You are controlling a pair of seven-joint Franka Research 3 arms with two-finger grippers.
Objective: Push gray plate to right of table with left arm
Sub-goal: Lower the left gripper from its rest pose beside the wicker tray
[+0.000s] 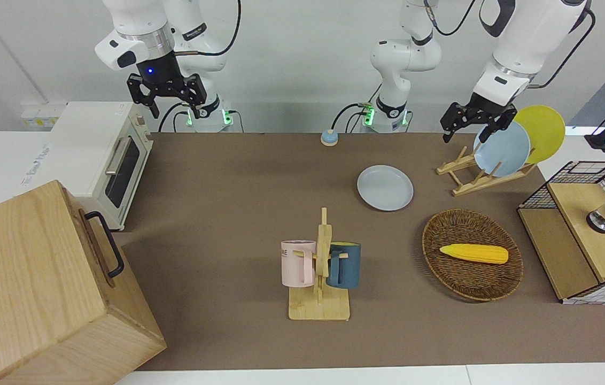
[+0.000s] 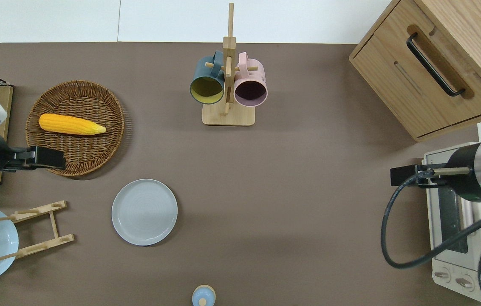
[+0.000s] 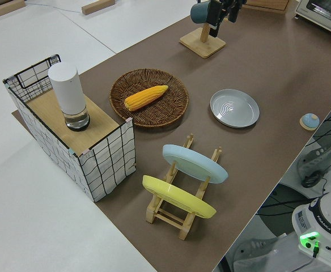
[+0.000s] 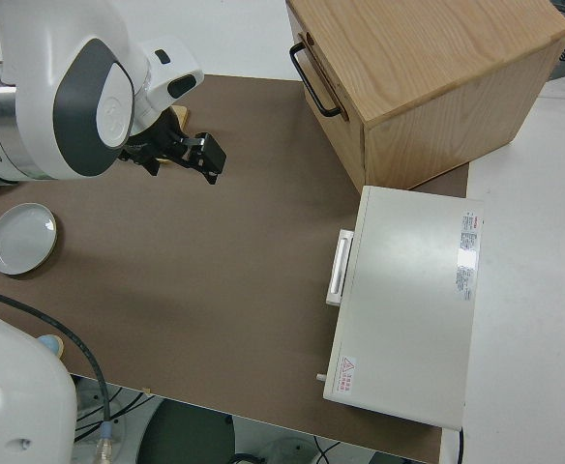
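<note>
You see a wicker basket (image 1: 472, 255) holding a corn cob (image 1: 474, 253). Toward the right arm's end from the basket stands a mug tree (image 1: 320, 278); nearer the robots than the basket, a plate rack (image 1: 481, 170) stands.

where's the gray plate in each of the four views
Front view: the gray plate lies right of centre, flat on the table, above the wicker basket in the picture.
Overhead view: lower left of centre, below the wicker basket.
Left side view: right of centre, beside the wicker basket.
Right side view: at the picture's left edge.
Shared landmark: the wicker basket holding the corn cob, absent from the right side view.
</note>
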